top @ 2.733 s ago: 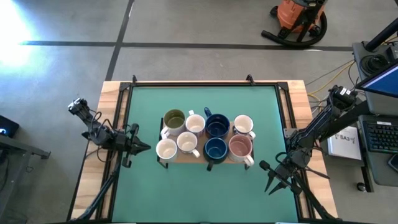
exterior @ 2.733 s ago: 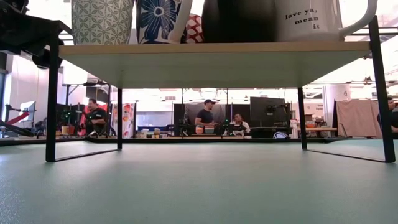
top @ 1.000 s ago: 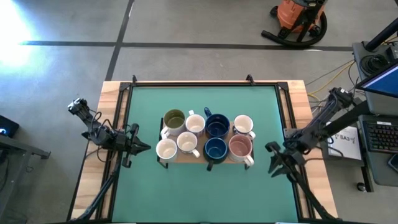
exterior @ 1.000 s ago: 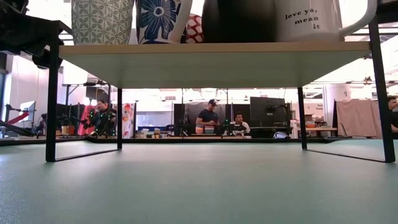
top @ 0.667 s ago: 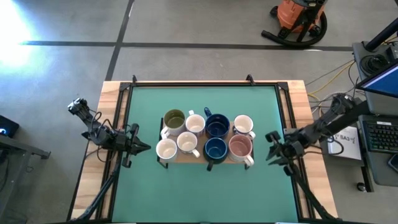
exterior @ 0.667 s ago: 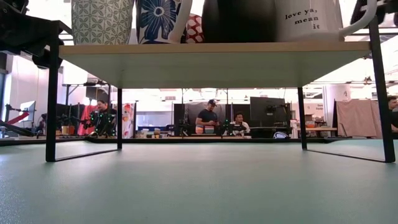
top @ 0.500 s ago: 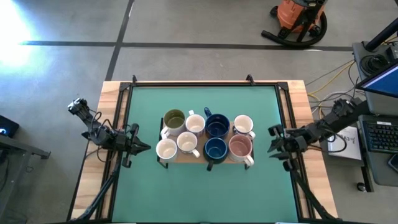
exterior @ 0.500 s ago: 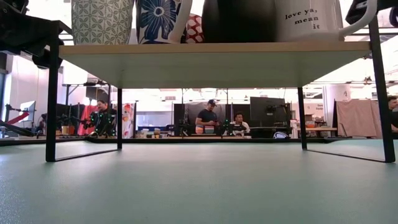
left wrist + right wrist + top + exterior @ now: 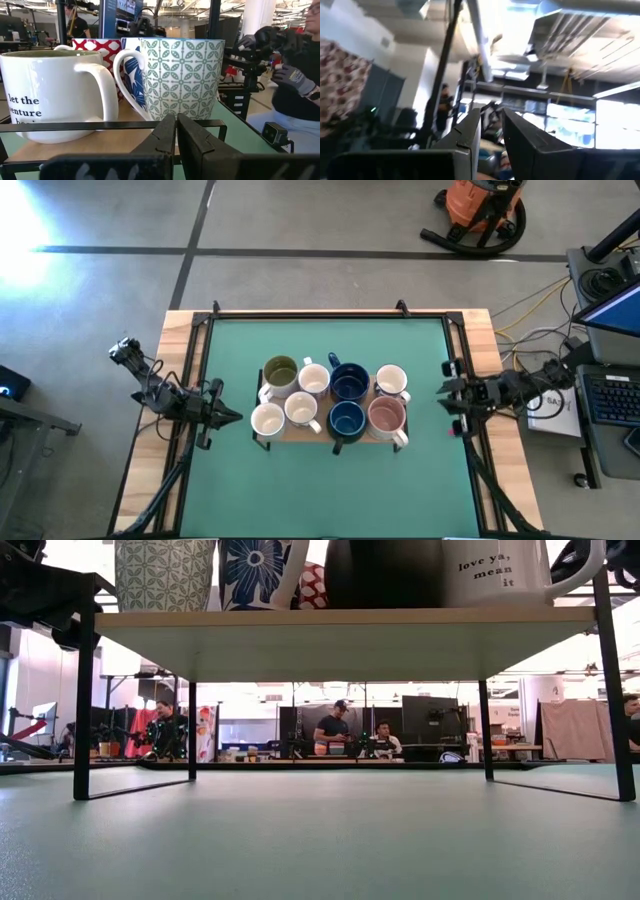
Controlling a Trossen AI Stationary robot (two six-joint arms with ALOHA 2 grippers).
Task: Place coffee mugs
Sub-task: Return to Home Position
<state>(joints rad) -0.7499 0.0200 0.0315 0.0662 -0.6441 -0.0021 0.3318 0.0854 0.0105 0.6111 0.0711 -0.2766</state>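
Observation:
Eight coffee mugs stand upright in two rows on a small wooden shelf [image 9: 296,432] with black legs, in the middle of the green table. The far row holds the olive-inside mug [image 9: 280,371], a white one, a navy mug [image 9: 349,382] and a white one. The near row holds two white mugs, a second navy mug [image 9: 346,419] and the pinkish mug [image 9: 386,416]. My left gripper [image 9: 228,418] is shut, left of the shelf, facing the green-patterned mug [image 9: 180,80]. My right gripper [image 9: 446,395] is right of the shelf, near the table's right edge, with a narrow gap between its fingers [image 9: 470,132].
The shelf stands on thin black legs [image 9: 84,700], with open green mat [image 9: 320,840] beneath and all around it. A black frame [image 9: 330,314] rims the table. People sit in the room beyond, and a gloved hand [image 9: 295,80] shows past the table's right side.
My right gripper has moved from near the table's near right corner toward the far edge, up to the level of the mugs on the shelf. It has turned to point toward the mugs' right side. The mugs have stayed in place.

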